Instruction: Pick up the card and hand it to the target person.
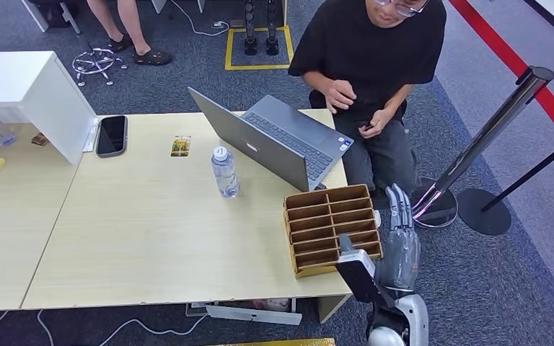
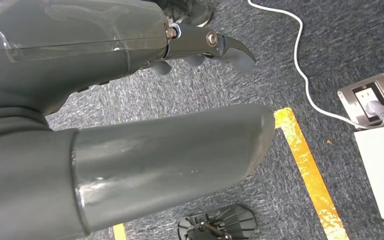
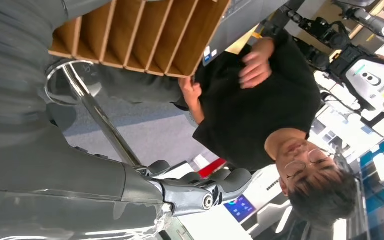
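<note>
1. Right hand [image 1: 399,241] is raised just off the table's [image 1: 151,245] right edge, beside the wooden slotted organizer [image 1: 332,227]. Fingers extended and a little apart, nothing between them. In the right wrist view the same hand [image 3: 195,192] has its fingers loose, not clamped on anything.
2. The organizer sits at the table's near right corner, its slots running parallel to the front edge.
3. Left hand [image 2: 195,50] hangs over grey carpet, above a strip of yellow floor tape [image 2: 307,165]. Thumb and fingers apart; it seems to hold nothing, though the forearm cover blocks much of the palm.
4. Card [image 1: 180,146] lies flat near the table's far edge, left of centre, well apart from both hands. It is small, with a yellowish face; the print is too small to read.
5. Black phone [image 1: 112,135] lies at the far left corner, just left of the card.
6. Clear water bottle [image 1: 224,172] stands upright near mid-table, between the card and the open grey laptop [image 1: 281,140].
7. The laptop sits at the far right corner.
8. A person in a black shirt [image 1: 371,50] sits behind the far right corner, both hands held close to the body.
</note>
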{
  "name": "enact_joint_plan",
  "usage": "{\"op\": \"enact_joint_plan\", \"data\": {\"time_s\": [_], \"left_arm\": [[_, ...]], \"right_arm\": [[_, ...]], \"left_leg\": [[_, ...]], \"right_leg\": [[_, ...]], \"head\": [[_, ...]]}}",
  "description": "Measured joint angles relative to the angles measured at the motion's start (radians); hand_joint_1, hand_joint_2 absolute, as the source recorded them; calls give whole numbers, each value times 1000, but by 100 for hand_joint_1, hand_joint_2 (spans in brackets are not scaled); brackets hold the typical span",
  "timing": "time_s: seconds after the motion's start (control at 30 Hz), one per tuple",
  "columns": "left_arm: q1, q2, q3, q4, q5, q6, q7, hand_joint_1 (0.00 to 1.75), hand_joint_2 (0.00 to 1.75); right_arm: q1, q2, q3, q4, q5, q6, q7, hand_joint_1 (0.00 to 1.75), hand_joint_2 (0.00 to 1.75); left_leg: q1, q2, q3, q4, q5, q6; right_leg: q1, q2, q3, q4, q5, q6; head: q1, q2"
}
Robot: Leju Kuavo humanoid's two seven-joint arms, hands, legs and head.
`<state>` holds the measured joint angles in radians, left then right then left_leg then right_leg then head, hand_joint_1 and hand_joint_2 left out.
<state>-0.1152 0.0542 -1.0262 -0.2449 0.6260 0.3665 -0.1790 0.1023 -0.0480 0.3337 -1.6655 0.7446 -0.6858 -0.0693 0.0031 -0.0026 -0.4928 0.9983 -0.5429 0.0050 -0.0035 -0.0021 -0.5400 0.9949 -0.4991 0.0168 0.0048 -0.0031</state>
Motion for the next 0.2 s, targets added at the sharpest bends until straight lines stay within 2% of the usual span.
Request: {"op": "enact_joint_plan", "data": {"time_s": [0.2], "left_arm": [[3,0,0,0,0,11,-2,0,0]], "right_arm": [[54,55,-50,-12,-55,0,-59,0,175]], "left_leg": [[0,0,0,0,0,0]], "right_leg": [[0,0,0,0,0,0]], "head": [[0,0]]}}
